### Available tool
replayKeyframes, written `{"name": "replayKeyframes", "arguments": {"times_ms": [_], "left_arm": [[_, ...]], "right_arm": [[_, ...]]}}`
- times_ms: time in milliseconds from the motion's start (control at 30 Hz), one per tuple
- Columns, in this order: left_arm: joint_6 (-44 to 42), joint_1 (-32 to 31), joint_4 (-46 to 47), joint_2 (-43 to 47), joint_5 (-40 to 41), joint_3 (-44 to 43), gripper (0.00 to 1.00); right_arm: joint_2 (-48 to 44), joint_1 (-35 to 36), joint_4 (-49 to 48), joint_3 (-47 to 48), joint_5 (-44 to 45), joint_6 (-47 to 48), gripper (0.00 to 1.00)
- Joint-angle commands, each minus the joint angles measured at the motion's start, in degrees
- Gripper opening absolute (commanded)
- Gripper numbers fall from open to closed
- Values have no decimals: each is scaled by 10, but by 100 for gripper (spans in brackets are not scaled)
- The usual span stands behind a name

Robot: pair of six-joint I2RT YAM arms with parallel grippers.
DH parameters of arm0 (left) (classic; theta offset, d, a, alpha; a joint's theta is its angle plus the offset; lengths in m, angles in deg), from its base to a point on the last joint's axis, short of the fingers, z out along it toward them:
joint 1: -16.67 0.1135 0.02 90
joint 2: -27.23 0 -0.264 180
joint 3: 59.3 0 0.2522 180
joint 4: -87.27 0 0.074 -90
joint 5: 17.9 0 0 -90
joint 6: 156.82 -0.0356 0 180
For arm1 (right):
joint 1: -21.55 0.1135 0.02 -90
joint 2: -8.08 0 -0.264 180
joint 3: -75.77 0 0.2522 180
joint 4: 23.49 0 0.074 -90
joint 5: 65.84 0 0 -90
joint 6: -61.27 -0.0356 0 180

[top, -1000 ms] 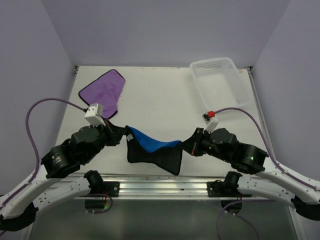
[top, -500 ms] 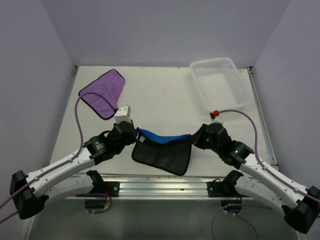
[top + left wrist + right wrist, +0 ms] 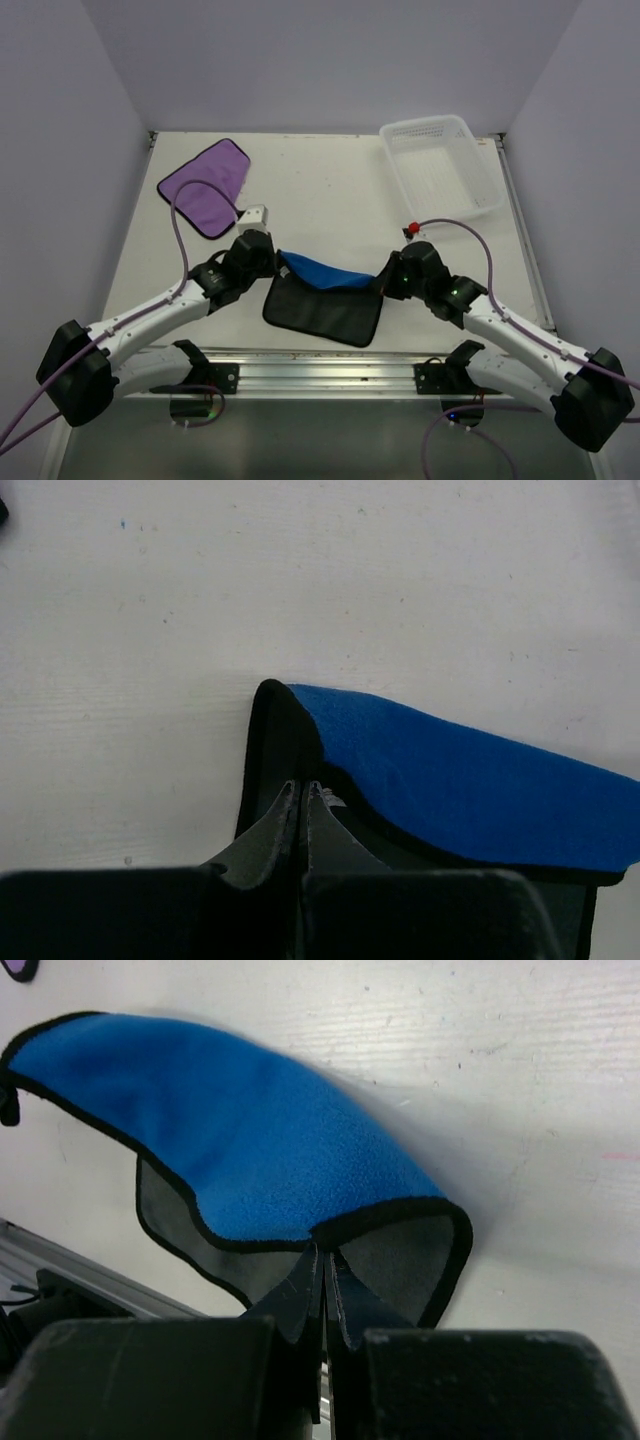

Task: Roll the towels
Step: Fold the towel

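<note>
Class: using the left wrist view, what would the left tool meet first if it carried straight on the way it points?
The left tool is shut on the blue towel, so its folded dark edge lies directly ahead. Past that only the table shows, though depth is unclear.

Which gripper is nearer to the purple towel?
Left. The left gripper is just toward the robot from the purple towel; the right gripper is far to its right, past the blue towel.

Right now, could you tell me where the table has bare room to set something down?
The widest bare patch is the far middle of the table, between the purple towel and the basket. The near centre is crowded: the left gripper and right gripper hold the blue towel there.
</note>
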Motion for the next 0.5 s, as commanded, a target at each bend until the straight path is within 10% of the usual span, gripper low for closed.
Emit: {"name": "replayKeyframes", "arguments": {"times_ms": [0,467], "left_arm": [[2,4,34,15,-30,0,0],[44,4,22,69,-75,105,0]], "right_arm": [[-30,-2,0,-23,-32,0,0],[-77,-2,19,-90,-101,-32,0]]}}
